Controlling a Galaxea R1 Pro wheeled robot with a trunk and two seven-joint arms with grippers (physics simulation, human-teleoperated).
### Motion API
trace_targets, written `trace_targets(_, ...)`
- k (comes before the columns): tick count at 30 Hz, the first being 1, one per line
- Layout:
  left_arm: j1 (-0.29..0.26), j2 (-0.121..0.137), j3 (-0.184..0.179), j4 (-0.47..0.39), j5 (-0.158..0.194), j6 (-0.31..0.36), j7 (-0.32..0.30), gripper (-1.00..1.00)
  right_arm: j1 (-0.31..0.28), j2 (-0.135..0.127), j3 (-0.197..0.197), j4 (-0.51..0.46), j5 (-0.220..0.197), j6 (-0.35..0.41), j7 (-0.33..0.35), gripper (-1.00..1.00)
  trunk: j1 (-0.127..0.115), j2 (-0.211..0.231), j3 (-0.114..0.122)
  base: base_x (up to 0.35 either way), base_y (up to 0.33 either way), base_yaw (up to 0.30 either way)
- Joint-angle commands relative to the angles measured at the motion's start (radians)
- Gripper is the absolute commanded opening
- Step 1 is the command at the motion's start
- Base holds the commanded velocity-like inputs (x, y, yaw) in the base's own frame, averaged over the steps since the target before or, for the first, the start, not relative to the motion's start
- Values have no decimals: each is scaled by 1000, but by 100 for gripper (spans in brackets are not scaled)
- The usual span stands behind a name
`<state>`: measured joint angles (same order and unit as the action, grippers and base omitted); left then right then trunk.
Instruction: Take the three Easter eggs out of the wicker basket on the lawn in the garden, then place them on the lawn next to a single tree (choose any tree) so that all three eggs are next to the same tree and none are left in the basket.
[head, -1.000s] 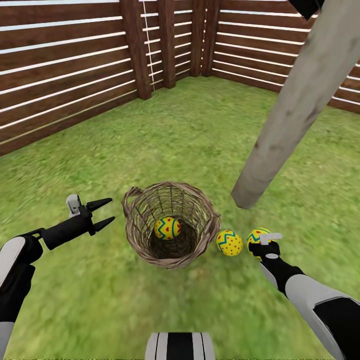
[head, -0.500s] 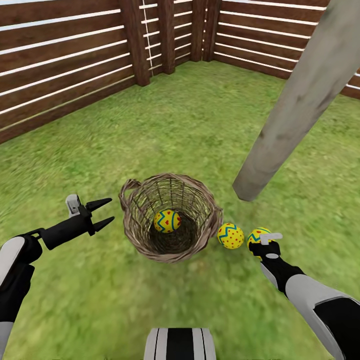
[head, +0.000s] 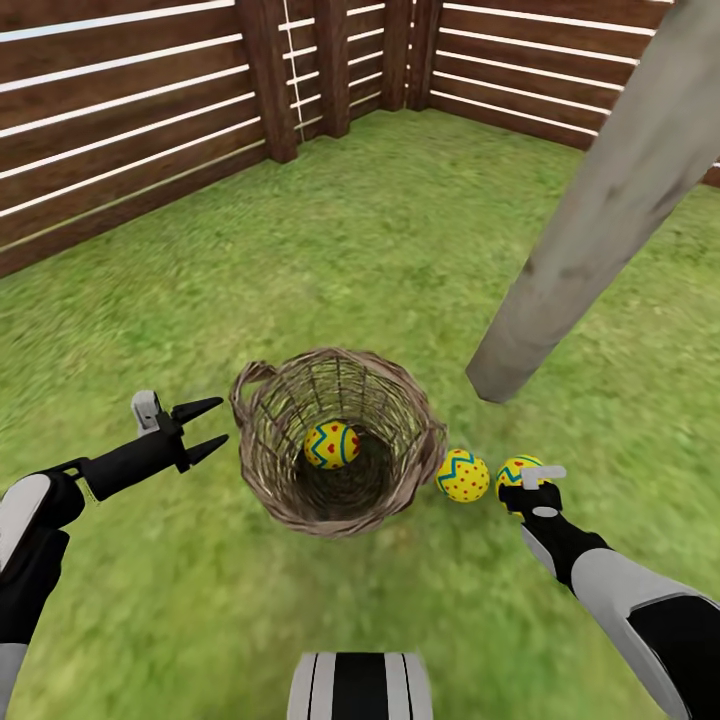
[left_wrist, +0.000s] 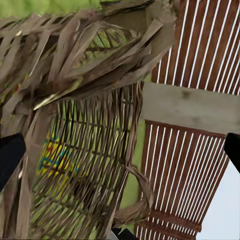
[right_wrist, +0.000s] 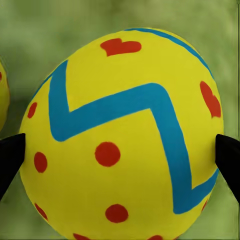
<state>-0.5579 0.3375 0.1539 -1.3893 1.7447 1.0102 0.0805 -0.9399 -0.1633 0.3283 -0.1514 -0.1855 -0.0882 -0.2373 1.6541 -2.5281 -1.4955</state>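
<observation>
Mottled lawn (head: 330, 250) fills the fenced corner; slatted fence (head: 120, 150) runs along the far edges. My right tool (head: 520, 487) brackets one Easter egg (head: 515, 470), a fingertip at each side of it in the wrist view; I cannot tell whether they press it. A second egg (head: 461, 476) lies just beside, by the tree trunk (head: 590, 220). My left tool (head: 198, 427) hangs spread and empty near the wicker basket (head: 335, 500), which holds the third egg (head: 332, 445). Open grass lies behind the basket.
</observation>
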Motion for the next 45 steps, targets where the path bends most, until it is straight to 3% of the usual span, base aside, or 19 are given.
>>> trace_targets(1,0,-1,1,-1,9,4,8,100,0,0,9,-1,-11,-4,-3,-100,0,0,-1,309,-73,0)
trace_targets(7,0,-6,0,-7,10,5,8,100,0,1,14,-2,-9,-4,-4,-100,0,0,-1,89,-13,0)
trace_targets(17,2,1,1,-12,12,8,7,100,0,1,14,-2,-8,-4,-3,-100,4,-2,-28,0,0,0)
trace_targets(30,3,2,1,-11,12,8,7,100,0,2,11,-1,-11,2,-1,-100,4,-2,-28,0,0,0)
trace_targets(31,3,2,1,-11,12,8,7,100,0,2,12,-1,-10,2,-2,100,4,-2,-28,0,0,0)
trace_targets(41,3,1,1,-11,12,8,7,100,0,1,12,-1,-9,2,1,100,4,-2,-28,0,0,0)
trace_targets(45,3,2,1,-11,12,8,7,100,0,1,12,-1,-9,1,1,100,2,-1,-12,0,0,0)
